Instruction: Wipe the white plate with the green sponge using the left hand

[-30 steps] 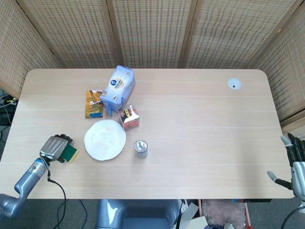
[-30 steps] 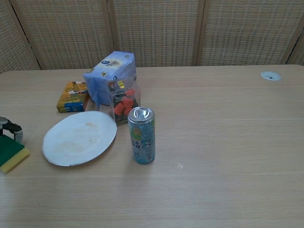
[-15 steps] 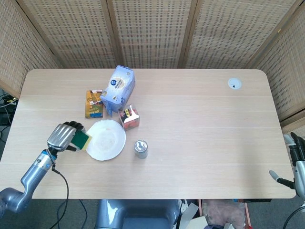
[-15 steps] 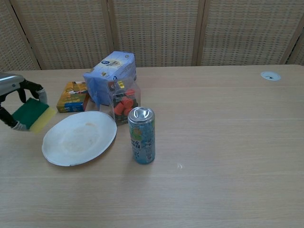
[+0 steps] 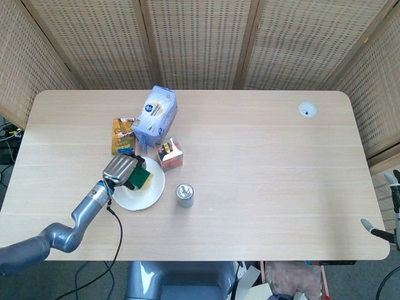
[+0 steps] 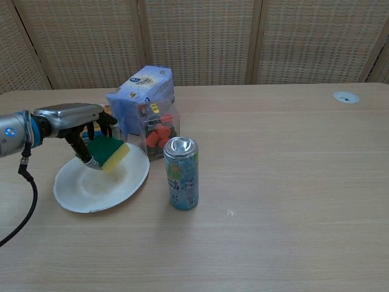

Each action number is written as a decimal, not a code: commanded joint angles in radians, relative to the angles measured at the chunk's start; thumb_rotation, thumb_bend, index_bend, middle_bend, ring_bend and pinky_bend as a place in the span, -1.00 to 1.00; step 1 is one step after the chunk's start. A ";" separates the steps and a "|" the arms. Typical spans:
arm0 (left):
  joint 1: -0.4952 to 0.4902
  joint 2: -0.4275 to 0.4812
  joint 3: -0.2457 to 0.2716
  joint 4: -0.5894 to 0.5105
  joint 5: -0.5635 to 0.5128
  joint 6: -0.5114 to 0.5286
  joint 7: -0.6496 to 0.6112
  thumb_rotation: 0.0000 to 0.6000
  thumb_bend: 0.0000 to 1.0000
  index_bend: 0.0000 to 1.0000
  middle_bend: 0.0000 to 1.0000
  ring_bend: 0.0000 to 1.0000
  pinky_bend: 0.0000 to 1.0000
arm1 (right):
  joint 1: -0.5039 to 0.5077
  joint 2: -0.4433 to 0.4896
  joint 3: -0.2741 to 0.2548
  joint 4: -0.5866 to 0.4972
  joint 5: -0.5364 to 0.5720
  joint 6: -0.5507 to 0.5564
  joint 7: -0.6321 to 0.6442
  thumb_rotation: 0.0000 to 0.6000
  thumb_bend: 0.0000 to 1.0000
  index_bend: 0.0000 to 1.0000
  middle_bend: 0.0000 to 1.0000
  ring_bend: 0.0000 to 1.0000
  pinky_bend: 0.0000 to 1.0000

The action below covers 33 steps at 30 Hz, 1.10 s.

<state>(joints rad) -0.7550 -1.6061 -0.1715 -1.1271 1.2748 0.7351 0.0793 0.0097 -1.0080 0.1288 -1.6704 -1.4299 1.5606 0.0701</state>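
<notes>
My left hand (image 5: 121, 170) (image 6: 79, 125) holds the green sponge (image 6: 108, 151) (image 5: 141, 179), which has a yellow underside, over the white plate (image 5: 147, 194) (image 6: 85, 191). In the chest view the sponge hangs tilted just above the plate's middle; I cannot tell whether it touches the plate. The plate lies at the left of the table. Only a little of my right hand (image 5: 386, 220) shows at the head view's right edge, off the table; how its fingers lie is unclear.
A drink can (image 6: 182, 173) (image 5: 184, 194) stands right of the plate. Behind the plate are a clear box of red items (image 6: 159, 135), a blue carton (image 6: 141, 97) and a yellow box (image 6: 92, 123). A white disc (image 5: 307, 110) sits at the far right corner.
My left hand lifted the sponge from the table at the left and carried it right, from beside the plate to over its middle. My right hand slid further out of view.
</notes>
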 commanded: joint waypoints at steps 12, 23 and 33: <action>-0.050 -0.076 0.013 0.093 -0.059 -0.088 -0.020 1.00 -0.69 -0.02 -0.23 -0.41 -0.25 | -0.004 0.010 0.005 0.009 0.015 -0.007 0.038 1.00 -1.00 -1.00 -1.00 -1.00 -1.00; -0.054 -0.085 0.023 0.108 -0.074 -0.099 -0.035 1.00 -0.69 -0.02 -0.23 -0.41 -0.25 | -0.009 0.016 0.007 0.010 0.011 -0.001 0.056 1.00 -1.00 -1.00 -1.00 -1.00 -1.00; -0.060 0.004 0.004 0.022 -0.106 -0.077 0.006 1.00 -0.69 -0.02 -0.23 -0.41 -0.25 | -0.008 0.014 0.005 0.010 0.010 -0.003 0.050 1.00 -1.00 -1.00 -1.00 -1.00 -1.00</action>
<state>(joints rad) -0.8130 -1.6068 -0.1651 -1.1055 1.1786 0.6610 0.0765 0.0018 -0.9940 0.1338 -1.6601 -1.4204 1.5572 0.1201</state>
